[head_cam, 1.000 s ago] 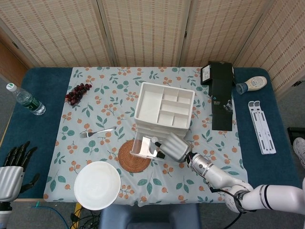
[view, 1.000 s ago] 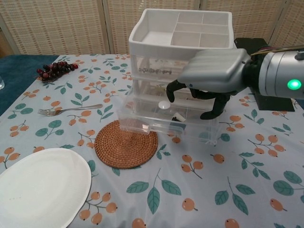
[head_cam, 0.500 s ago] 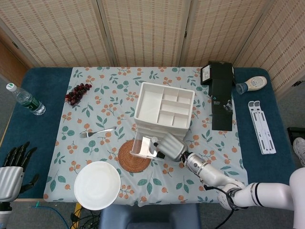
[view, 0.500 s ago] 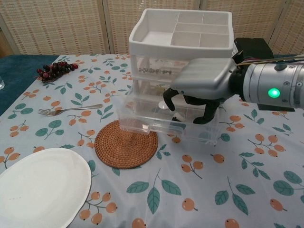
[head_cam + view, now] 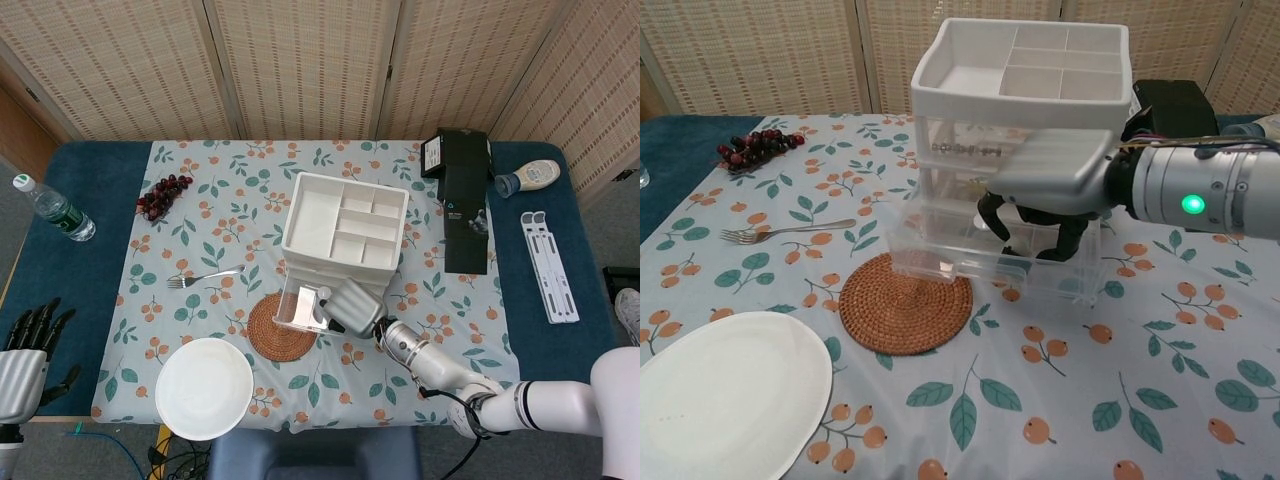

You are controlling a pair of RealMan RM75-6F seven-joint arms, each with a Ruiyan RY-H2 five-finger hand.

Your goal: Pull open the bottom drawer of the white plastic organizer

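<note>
Right hand (image 5: 1045,190) over the pulled-out bottom drawer (image 5: 980,255), dark fingers (image 5: 992,216) hooked down into it; whether gripping the front wall cannot be told. Drawer sticking out from the organizer (image 5: 345,225) at mid-table, front edge just above the coaster (image 5: 905,301). Fork (image 5: 785,231) to the left, grapes (image 5: 758,145) beyond, plate (image 5: 725,388) at the near edge. Left hand (image 5: 25,360) raised at the table's left edge, released, fingers spread, holding nothing. Bottle (image 5: 52,208) on the blue cloth.
</note>
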